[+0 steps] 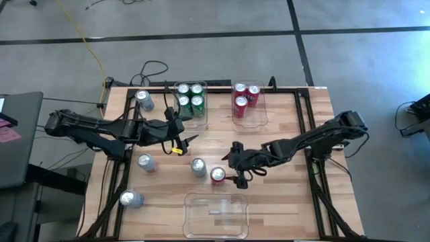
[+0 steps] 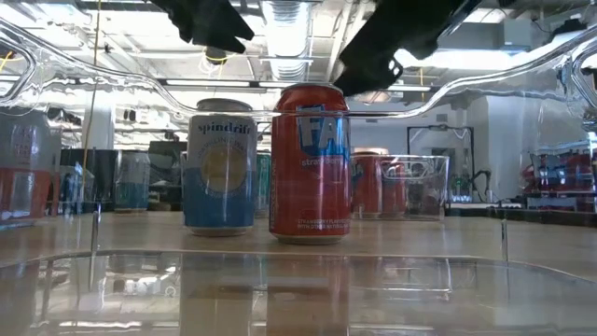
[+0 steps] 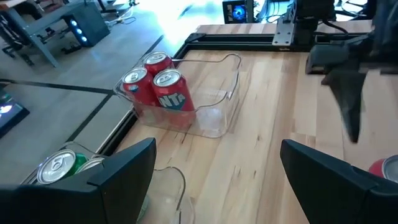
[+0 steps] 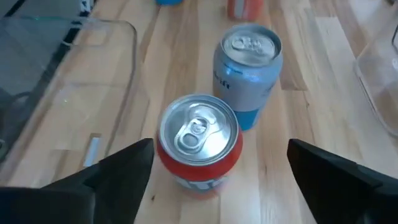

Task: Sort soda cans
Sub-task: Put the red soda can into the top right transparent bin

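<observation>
Red soda can [image 1: 218,175] upright on table [image 1: 282,128] centre, high view, right gripper [image 1: 236,177] open beside it, left gripper [image 1: 188,140] open nr green cans [image 1: 190,97], low view, red can beside silver can [image 2: 220,174], rt wrist view, fingers [image 4: 118,174] wide either side of red can, not touching.

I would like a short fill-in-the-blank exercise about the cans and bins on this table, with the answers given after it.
1. The bin with green cans holds ____ cans.
2. The bin with red cans holds ____ cans.
3. The right gripper is open around a loose ____ can.
4. The near clear bin holds ____ cans.

Answers: four; three; red; no
</observation>
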### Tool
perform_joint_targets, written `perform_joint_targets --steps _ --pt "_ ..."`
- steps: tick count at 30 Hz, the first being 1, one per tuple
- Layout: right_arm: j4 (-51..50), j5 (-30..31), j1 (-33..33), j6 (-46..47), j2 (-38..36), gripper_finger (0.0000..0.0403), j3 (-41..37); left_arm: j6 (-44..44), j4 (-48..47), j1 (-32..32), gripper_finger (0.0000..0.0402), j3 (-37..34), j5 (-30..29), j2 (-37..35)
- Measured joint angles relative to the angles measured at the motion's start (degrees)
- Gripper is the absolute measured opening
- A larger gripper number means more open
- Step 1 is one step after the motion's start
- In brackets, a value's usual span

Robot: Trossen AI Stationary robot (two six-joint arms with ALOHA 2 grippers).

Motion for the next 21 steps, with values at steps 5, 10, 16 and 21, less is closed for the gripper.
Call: perform_joint_targets --steps 5,10,16,21 --pt "4.3 -1.4 0.1 0.4 3.5 0.039 0.0 -0.2 0.0 0.0 0.0338 0.0 0.0 0.0" --pt "5.6 -1.7 0.1 1.2 5.8 0.0397 0.0 -0.2 0.0 0.0 0.0338 0.0 0.0 0.0" --pt "6.6 -1.7 0.3 2.4 5.9 0.0399 0.1 -0.2 0.0 0.0 0.0338 0.0 0.0 0.0" --pt "7.2 -2.6 0.0 3.2 7.0 0.0399 0.1 -0.5 0.0 0.0 0.0338 0.0 0.0 0.0"
